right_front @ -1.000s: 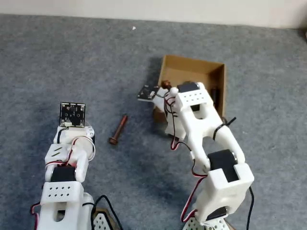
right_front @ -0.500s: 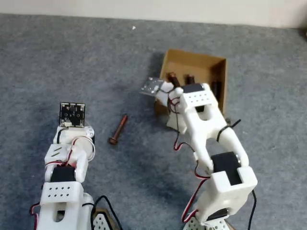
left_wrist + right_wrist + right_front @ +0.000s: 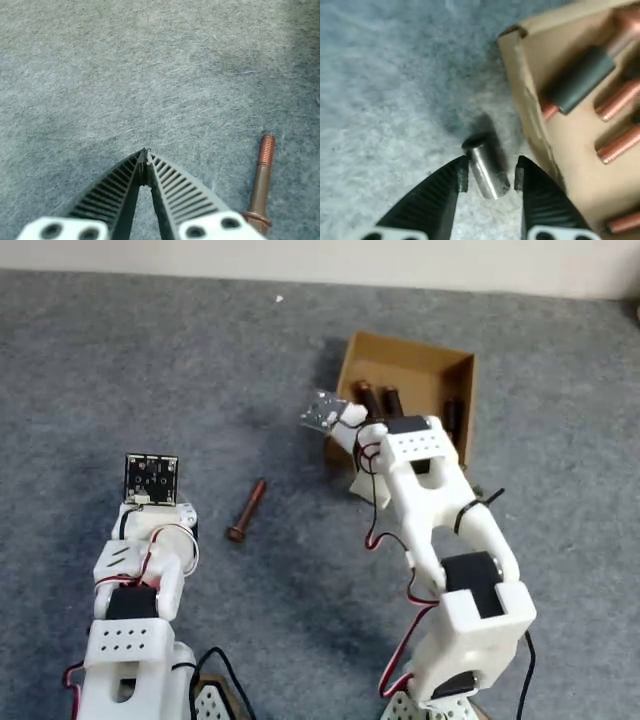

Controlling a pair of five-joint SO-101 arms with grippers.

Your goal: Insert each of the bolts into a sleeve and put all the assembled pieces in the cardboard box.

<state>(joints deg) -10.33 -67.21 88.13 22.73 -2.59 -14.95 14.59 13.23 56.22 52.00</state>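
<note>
Toward the bench's far edge, right of middle: the right jaws stand apart with a sleeve point(image 3: 487, 170) lying between them, just outside the cardboard box point(image 3: 530, 117) wall. Assembled pieces point(image 3: 577, 80) lie inside. Mid-bench, the left jaws are together, with a loose bolt point(image 3: 260, 182) beside them.

The worktop point(image 3: 150, 360) wore matt, fibrous grey felt. The bolt point(image 3: 259, 175) was copper-toned metal, faintly glossy. The sleeve point(image 3: 487, 169) was smooth grey metal with a sheen. The cardboard box point(image 3: 525, 100) was matt brown, rough-edged. The left gripper point(image 3: 145, 159) was ribbed black plastic.
</note>
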